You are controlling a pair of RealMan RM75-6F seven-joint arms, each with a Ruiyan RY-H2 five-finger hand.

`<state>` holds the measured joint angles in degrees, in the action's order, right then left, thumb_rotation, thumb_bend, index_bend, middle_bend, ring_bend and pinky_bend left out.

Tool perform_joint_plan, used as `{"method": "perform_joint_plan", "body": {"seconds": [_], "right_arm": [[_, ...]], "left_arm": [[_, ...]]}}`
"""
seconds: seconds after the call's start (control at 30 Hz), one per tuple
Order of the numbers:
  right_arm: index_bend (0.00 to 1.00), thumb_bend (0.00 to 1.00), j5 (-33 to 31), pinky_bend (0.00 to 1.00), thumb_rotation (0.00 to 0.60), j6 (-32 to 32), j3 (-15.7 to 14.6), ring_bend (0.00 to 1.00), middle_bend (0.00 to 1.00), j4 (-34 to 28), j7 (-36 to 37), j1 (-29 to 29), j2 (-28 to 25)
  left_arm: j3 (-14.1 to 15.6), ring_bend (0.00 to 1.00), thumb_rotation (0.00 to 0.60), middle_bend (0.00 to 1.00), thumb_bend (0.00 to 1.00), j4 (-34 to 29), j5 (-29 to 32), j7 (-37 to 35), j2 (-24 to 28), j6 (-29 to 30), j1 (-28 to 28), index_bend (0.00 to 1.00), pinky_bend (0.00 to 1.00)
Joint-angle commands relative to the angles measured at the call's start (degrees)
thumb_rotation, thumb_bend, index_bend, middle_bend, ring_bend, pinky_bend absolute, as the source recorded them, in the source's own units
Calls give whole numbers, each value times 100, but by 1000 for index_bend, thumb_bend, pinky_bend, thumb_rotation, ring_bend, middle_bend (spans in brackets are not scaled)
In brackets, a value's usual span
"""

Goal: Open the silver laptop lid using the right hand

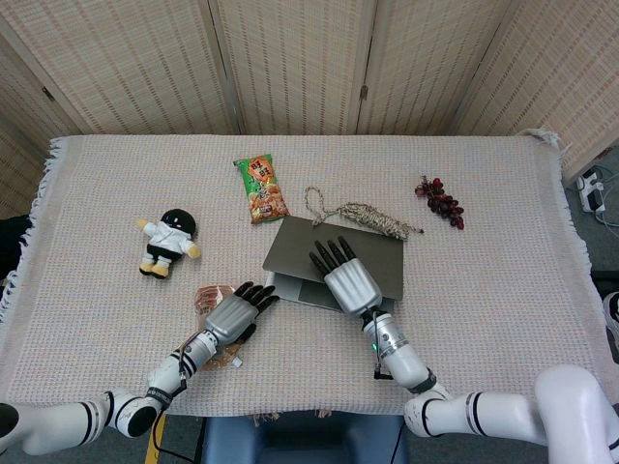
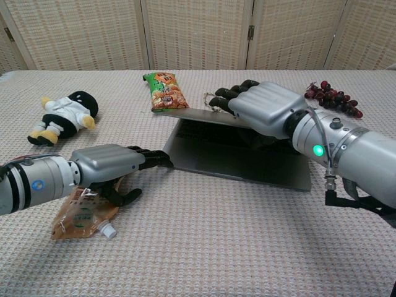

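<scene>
**Right hand lifting the laptop lid at its front edge**

The right hand (image 2: pixel 263 108) is open at the front edge of the laptop lid (image 1: pixel 334 253). Its fingers (image 2: pixel 232 94) are lying flat across the top of the lid, and in the chest view a dark part of the hand is showing underneath the raised edge, so the lid is between the two. The lid is standing partly raised, tilted up at a shallow angle from the laptop base (image 2: pixel 238 162), with a wedge-shaped gap showing along the front. The laptop (image 1: pixel 329 271) is sitting near the middle of the table (image 1: pixel 503 290), on the woven cloth.

The left hand (image 2: pixel 108 164) is resting low on the cloth just beside the left front corner of the laptop. Its fingers (image 2: pixel 151 158) are extending toward that corner; whether they are touching it cannot be told. They are spread slightly and holding nothing. A snack pouch (image 2: pixel 77 216) is lying partly under this hand.

Behind the laptop, a coil of rope (image 1: pixel 363 213) is lying just beyond the hinge side. A green snack bag (image 1: pixel 261 188) is lying to the left of the rope. A doll (image 1: pixel 169 240) is lying well apart on the left side of the table. A bunch of dark grapes (image 1: pixel 440 200) is lying on the right side.
</scene>
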<state>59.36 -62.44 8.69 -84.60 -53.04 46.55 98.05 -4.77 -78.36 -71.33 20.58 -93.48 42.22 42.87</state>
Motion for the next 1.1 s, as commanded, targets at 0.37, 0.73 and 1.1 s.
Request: {"method": "perform_joint_plan", "body": {"seconds": [0.37, 0.73, 1.1], "right_arm": [[0, 713, -2, 0, 600, -258, 243, 0, 0, -428, 432, -162, -625], [0, 714, -222, 0, 600, -284, 456, 0, 0, -447, 735, -240, -1170], [0, 713, -507, 0, 600, -191, 623, 0, 0, -6, 991, -199, -1291]], "left_arm": [[93, 0, 600, 89, 659, -6, 79, -3, -5, 93, 66, 55, 0], [169, 0, 600, 89, 659, -41, 114, -9, 31, 189, 75, 57, 0], [186, 0, 600, 89, 659, -62, 232, 106, -5, 231, 124, 57, 0]]}}
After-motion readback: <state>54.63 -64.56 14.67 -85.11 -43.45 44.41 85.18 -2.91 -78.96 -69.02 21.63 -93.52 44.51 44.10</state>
